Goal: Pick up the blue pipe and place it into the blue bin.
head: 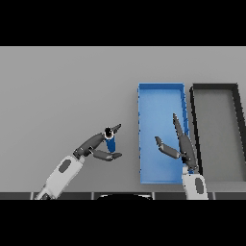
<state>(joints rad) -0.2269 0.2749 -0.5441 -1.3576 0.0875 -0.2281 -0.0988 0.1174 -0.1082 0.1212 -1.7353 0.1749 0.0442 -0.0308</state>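
- Nearest you, the left hand (98, 146) comes in from the lower left, its arm slanting up and to the right. Fingers above and thumb below are still open and spread around the blue pipe (111, 143), so you may read this hand as not yet pinching the pipe.
- The blue pipe is short and stands roughly upright between fingers and thumb, its long axis running near to far in the view, a dark end cap at the top. Whether its lower end touches the grey surface (62, 91) or is just clear of it, you cannot tell.
- The right hand (181, 146) shows at about the same depth, over the near right part of the bin. Its fingers are straight and spread, thumb out to the left, and it holds nothing.
- The blue bin (139, 134) lies to the right of the pipe, its left wall near the pipe but apart from it. Its long axis runs away from you. Judged from this layout, the coming move is to close the left hand round the pipe, before a short carry to the right, over that wall.
- Just beside the blue bin, further right, sits a black bin (192, 120) with a grey floor; it is not the target.
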